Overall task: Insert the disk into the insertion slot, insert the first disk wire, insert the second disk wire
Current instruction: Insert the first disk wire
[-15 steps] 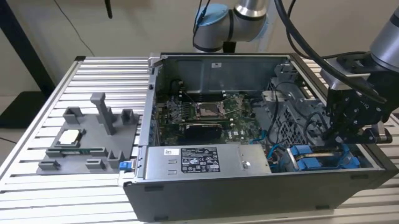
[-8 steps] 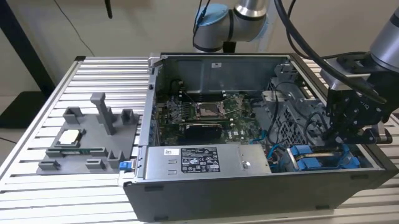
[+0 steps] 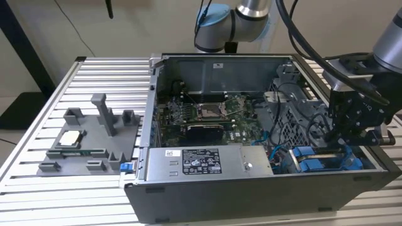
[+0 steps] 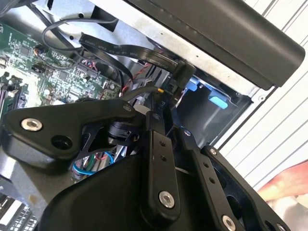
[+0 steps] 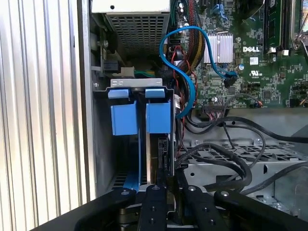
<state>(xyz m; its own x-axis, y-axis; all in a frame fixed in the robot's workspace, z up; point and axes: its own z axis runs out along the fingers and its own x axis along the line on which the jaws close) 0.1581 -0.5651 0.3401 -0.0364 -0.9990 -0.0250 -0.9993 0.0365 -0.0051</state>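
A slatted metal table (image 3: 37, 188) is carrying the open case (image 3: 251, 197), which is lying on its side with its inside facing up. The arm (image 3: 389, 42) is reaching down over the case's end at the exterior view's right. Inside the case, a grey labelled power box (image 3: 201, 162) is sitting along the near wall, and the green board (image 3: 207, 113) is lying on the case's floor behind it. Outside the case, on the exterior view's left, a grey tray (image 3: 88, 125) is resting on the table with a small white chip (image 3: 70, 137) lying on it.

The slot (image 5: 127, 83) is sitting in the case's corner beside the power box, under the arm. The disk (image 5: 159, 118) is standing on edge in that slot in its blue frame, already seated, with a second blue carrier (image 5: 124, 119) just beside it on the side of the case's outer wall. A blue cable (image 5: 190, 82) is looping from the board toward the slot.

The gripper (image 5: 161, 179) is hanging inside the case right at the disk's end. Its jaws are drawn nearly together, pinching the end of a black wire (image 4: 139, 91) – the wire is curving away over the grey perforated metal beside the board.
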